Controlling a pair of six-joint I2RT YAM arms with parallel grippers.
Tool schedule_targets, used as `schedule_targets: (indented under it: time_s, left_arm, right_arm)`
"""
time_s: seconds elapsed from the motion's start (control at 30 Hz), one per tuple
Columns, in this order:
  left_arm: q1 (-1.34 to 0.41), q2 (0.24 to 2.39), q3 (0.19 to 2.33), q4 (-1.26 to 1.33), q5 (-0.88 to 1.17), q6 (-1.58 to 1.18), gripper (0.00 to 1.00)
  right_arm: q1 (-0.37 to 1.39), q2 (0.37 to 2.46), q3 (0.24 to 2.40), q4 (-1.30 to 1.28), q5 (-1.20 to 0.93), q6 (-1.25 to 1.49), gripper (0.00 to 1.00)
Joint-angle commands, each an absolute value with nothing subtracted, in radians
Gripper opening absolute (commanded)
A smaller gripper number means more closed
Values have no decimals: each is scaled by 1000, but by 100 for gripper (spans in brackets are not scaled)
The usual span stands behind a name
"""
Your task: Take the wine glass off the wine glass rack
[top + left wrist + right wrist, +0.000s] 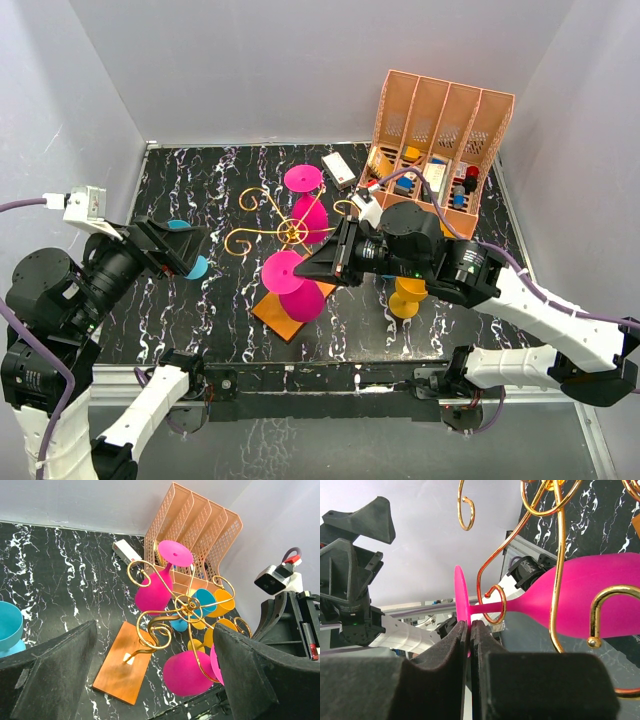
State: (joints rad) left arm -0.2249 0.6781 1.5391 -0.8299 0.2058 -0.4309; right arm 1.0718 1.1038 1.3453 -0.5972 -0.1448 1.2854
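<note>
The wine glass rack is a gold wire stand with curled arms on a flat orange base. A pink wine glass hangs upside down from its near arm, the stem resting in a gold curl. My right gripper is shut on the edge of this glass's round foot, and the bowl points away to the right. A second pink glass hangs on the far side. My left gripper stands open to the left of the rack, holding nothing; both its pads point towards the rack.
A blue glass stands on the table under the left gripper. A yellow glass sits below the right arm. A salmon-pink slotted organiser stands at the back right, with a white box beside it. Grey walls enclose the black marble table.
</note>
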Motion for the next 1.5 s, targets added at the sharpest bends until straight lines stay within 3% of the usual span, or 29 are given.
schedule_targets:
  time_s: [0.0,0.43,0.93,1.47]
  left_arm:
    - [-229,683,1560,-831,205,-426,97]
    - [-230,681,1559,-842,197,-420,97]
    - [-231,675,1559,-845,192,-413,97]
    - [-231,682,1565,-845,206,-434,97]
  right_arm:
    - [1077,1086,1360,-507,-152,1294,7]
    - [1076,1194,1380,-402,-352,1270,8]
    - [1076,1160,1409,-472,-80,1301,8]
    - [1076,1053,1385,-556,49,1321,8]
